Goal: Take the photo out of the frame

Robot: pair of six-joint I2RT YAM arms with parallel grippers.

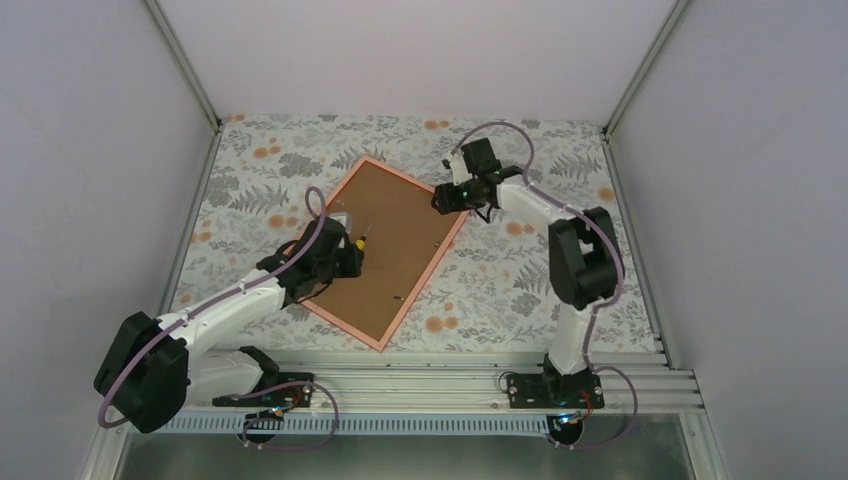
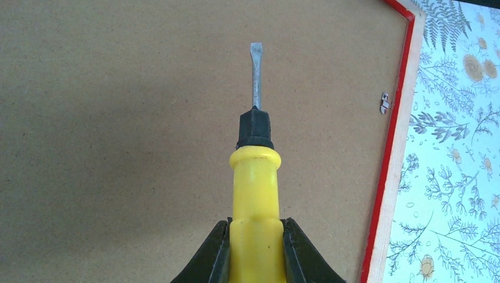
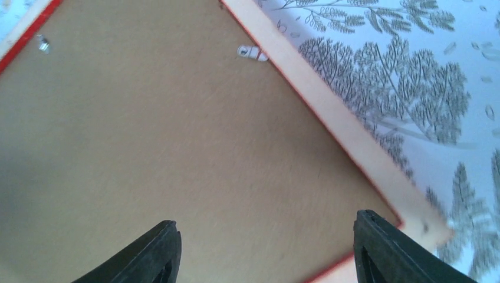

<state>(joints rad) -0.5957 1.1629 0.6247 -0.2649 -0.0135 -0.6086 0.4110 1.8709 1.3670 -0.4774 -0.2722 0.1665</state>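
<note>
**Frame lying back-up, screwdriver held over it**

The frame (image 1: 400,260) is lying back-up at a slant in the middle of the flowered tabletop (image 1: 520,270), its brown backing (image 2: 118,147) showing inside the red rim. The left jaws are clamping a yellow-handled screwdriver (image 2: 255,177), its blade reaching out over the backing. The right jaws are standing apart, hovering over the frame's right corner, near a small metal tab (image 3: 250,53).
</note>
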